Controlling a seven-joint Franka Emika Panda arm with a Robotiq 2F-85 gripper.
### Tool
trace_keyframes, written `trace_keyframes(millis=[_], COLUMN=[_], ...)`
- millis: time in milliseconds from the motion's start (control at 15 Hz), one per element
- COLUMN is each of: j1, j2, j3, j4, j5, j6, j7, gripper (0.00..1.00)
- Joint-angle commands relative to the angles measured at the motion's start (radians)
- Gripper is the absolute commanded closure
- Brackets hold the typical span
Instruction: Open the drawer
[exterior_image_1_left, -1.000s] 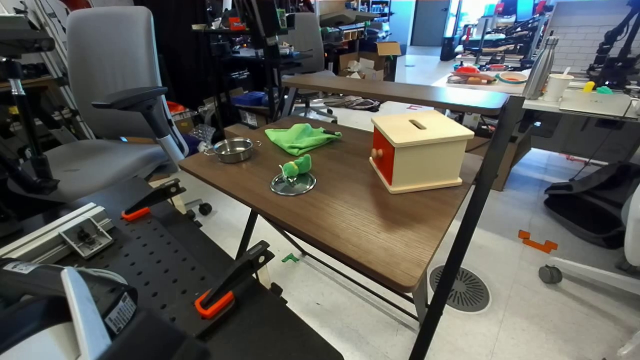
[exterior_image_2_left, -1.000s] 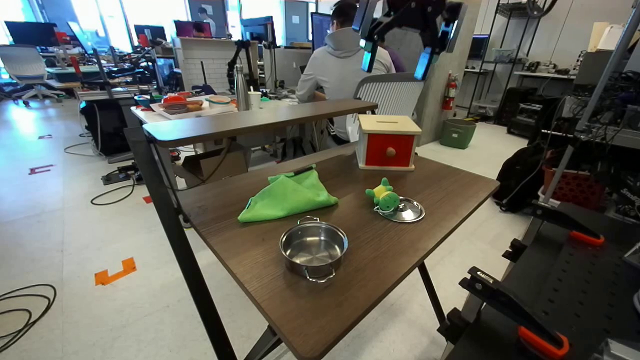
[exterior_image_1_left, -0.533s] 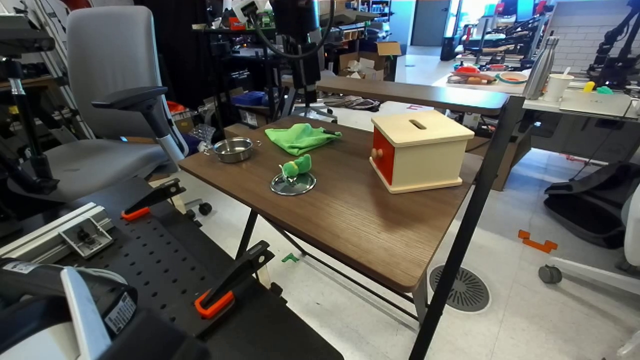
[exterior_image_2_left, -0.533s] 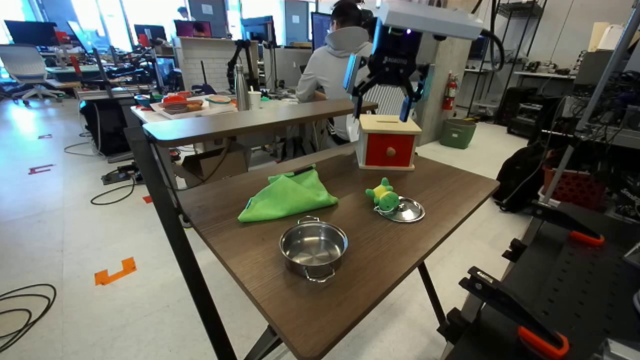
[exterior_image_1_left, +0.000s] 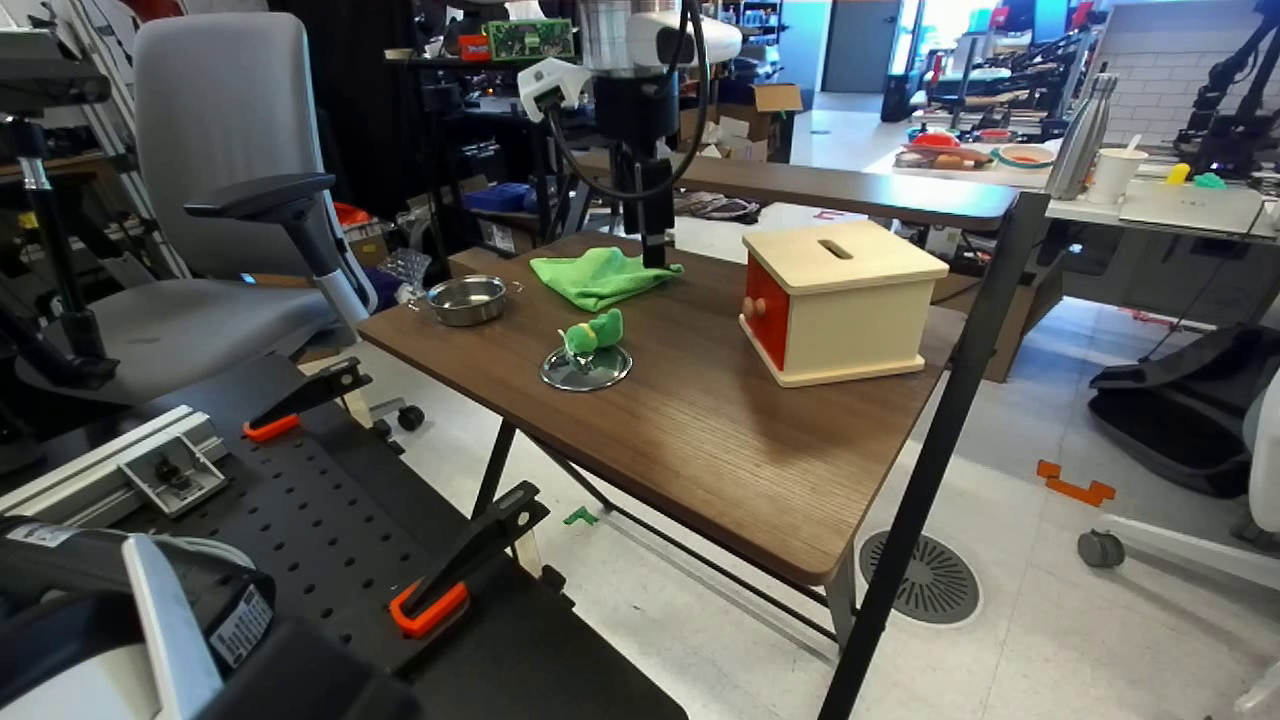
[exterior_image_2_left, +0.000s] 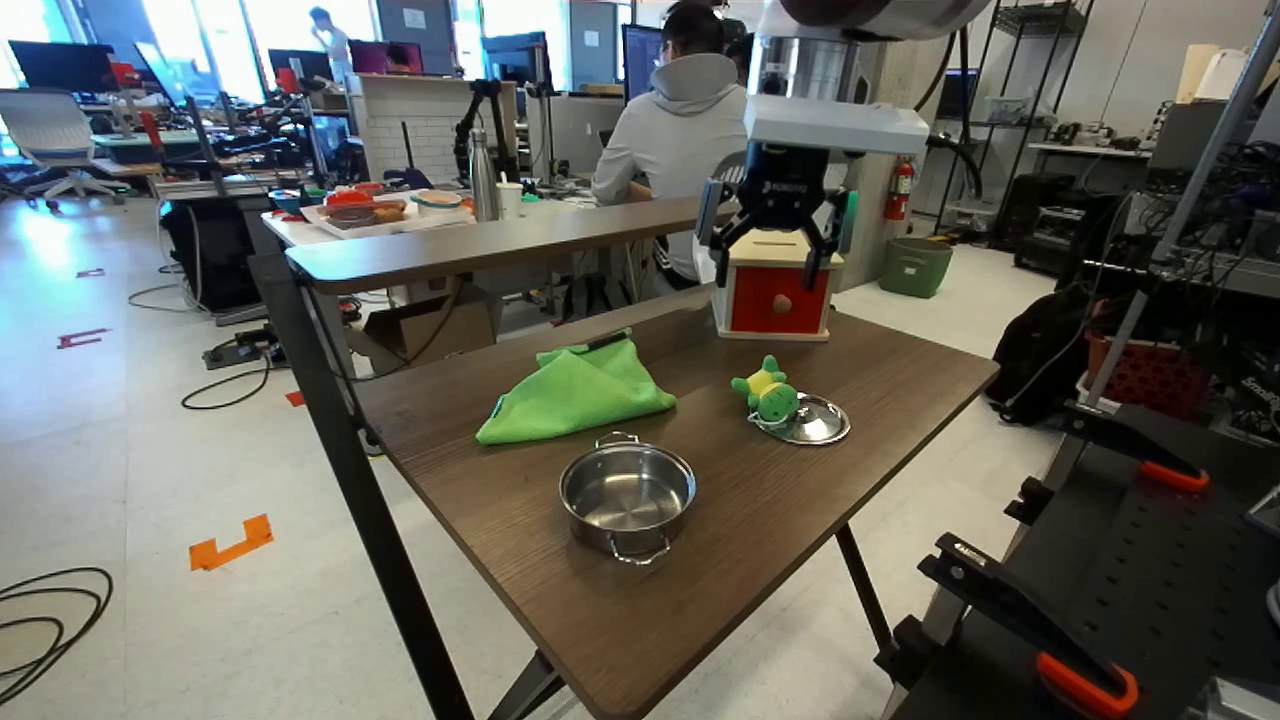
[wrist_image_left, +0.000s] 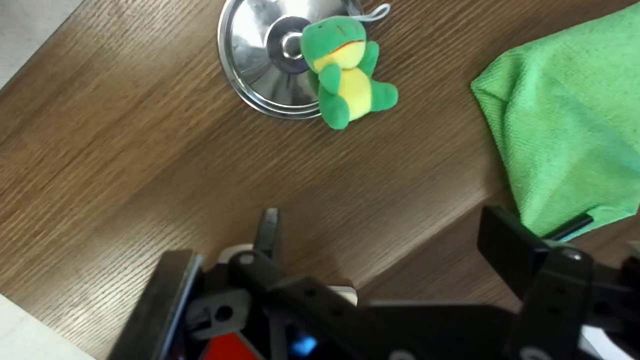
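The drawer's orange-red front (exterior_image_1_left: 766, 318) sits flush in the light-wood box (exterior_image_1_left: 857, 325), so it looks shut. Its round wooden knob (exterior_image_2_left: 781, 304) faces an exterior view, and the box top has a dark slot (exterior_image_1_left: 834, 249). In the wrist view a bit of the red front (wrist_image_left: 226, 348) and a pale box corner (wrist_image_left: 348, 294) show behind the gripper parts. My gripper (exterior_image_2_left: 767, 277) is open and empty, pointing down. Its fingers overlap the box's upper front in that view. In an exterior view the gripper (exterior_image_1_left: 655, 258) hangs apart from the box, on the drawer-front side, above the table.
A green cloth (exterior_image_2_left: 580, 395) with a dark pen-like thing lies on the brown table (exterior_image_2_left: 800, 520). A steel pot (exterior_image_2_left: 627, 500), a pot lid (exterior_image_2_left: 822, 420) and a green-yellow plush toy (exterior_image_2_left: 768, 388) stand there too. A raised shelf (exterior_image_1_left: 800, 183) runs along one table edge.
My arm has come down into both exterior views. The gripper has dropped from high above to about the height of the box top. The drawer, box and other things have not moved.
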Motion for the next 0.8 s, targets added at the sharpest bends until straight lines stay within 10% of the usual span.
trace_keyframes(millis=[0, 733], j1=[0.006, 0.009], j2=[0.052, 0.145], j3=[-0.036, -0.118], j4=[0.068, 0.163], j5=[0.045, 0.059], j6=[-0.031, -0.002], j7=[-0.006, 0.104], gripper=[0.00, 0.00])
